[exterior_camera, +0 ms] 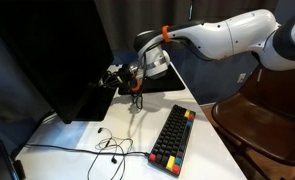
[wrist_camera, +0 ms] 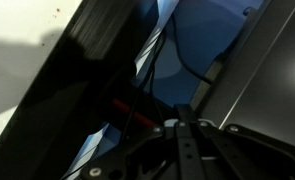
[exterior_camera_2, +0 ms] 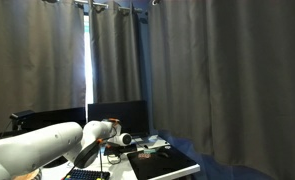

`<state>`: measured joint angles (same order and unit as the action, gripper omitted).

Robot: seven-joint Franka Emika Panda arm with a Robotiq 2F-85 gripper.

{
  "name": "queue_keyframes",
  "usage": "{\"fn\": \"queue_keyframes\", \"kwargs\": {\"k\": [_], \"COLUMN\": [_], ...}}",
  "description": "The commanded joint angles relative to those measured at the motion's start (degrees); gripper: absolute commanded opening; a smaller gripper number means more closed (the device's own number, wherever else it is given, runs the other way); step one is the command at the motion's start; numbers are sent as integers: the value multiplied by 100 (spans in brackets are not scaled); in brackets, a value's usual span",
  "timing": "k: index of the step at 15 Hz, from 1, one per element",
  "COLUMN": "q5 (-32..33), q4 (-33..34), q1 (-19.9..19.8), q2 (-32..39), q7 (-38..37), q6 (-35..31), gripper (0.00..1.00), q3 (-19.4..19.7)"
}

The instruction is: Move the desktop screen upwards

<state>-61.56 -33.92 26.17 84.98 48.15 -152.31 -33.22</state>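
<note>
The desktop screen (exterior_camera: pixel 47 60) is a large black monitor standing at the left of the white table (exterior_camera: pixel 82 135); it also shows in an exterior view (exterior_camera_2: pixel 117 115). My gripper (exterior_camera: pixel 115 78) is right beside the screen's lower right edge, at about the height of its bottom corner. In the wrist view the screen's dark panel (wrist_camera: pixel 77 70) slants across the right, and my gripper's fingers (wrist_camera: pixel 182 125) lie together at the bottom centre, with nothing seen between them. The view is dark. Whether the fingers touch the screen is hidden.
A black keyboard with colourful keys (exterior_camera: pixel 174 140) lies on the table's right part. Thin cables (exterior_camera: pixel 112 150) trail over the table front. A brown chair (exterior_camera: pixel 267 130) stands to the right. A black mat with small items (exterior_camera_2: pixel 157 160) lies on the table. Curtains (exterior_camera_2: pixel 207 70) hang behind.
</note>
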Motion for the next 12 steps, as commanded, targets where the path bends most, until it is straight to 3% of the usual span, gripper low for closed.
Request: {"fn": "queue_keyframes", "kwargs": {"k": [1,6,12], "q5": [-161,-163,369], "q4": [490,467,64], "q1": [54,43,150], "q2": [-194,-206,-508], "q7": [205,316,-1031], "q6": [219,270,35], "gripper": [0,0,0], "q3": [-377,-420,308]}}
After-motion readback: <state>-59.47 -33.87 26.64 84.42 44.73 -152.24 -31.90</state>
